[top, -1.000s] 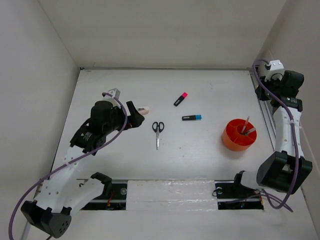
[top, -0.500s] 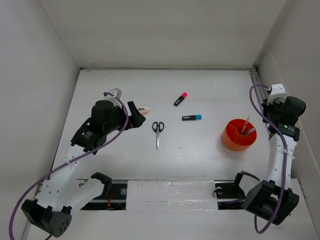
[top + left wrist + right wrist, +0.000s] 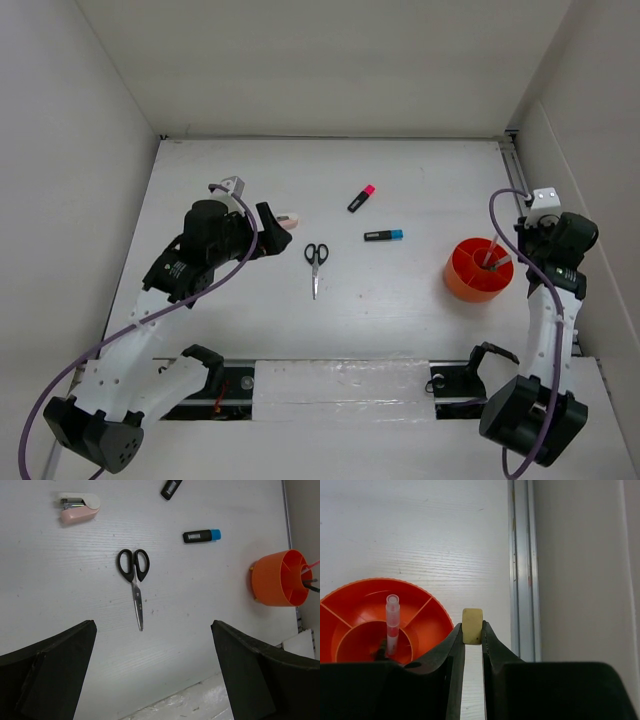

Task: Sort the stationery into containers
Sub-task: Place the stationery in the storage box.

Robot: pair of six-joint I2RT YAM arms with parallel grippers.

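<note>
Though top view hides it, right gripper [image 3: 472, 632] pinches yellow eraser [image 3: 472, 624]; left gripper [image 3: 152, 630] gapes.

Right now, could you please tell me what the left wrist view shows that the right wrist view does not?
Only the left wrist view: the black-handled scissors, the blue-capped marker, the end of another black marker at the top edge, a small pink-and-white item, and the left gripper, wide open. Only the right wrist view: the small yellow eraser pinched in the right gripper, and the metal rail along the table's edge. Both: the orange tub with a pen standing in it, and the white table.
</note>
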